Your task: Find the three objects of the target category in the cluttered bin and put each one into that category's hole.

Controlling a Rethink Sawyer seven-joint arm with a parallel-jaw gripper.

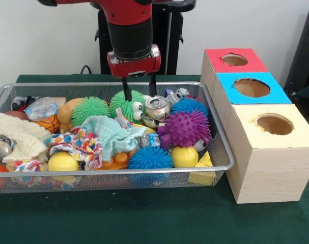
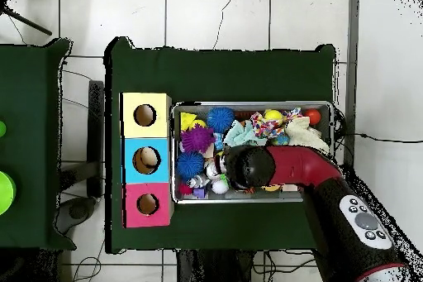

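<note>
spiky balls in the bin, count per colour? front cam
Green spiky balls: 2
Blue spiky balls: 2
Purple spiky ball: 1
Total: 5 showing; clutter may hide more.

Red arm (image 2: 310,167) over cluttered bin (image 2: 252,106)

Close front view, high overhead view; shared bin (image 1: 223,152) (image 2: 252,106).
</note>
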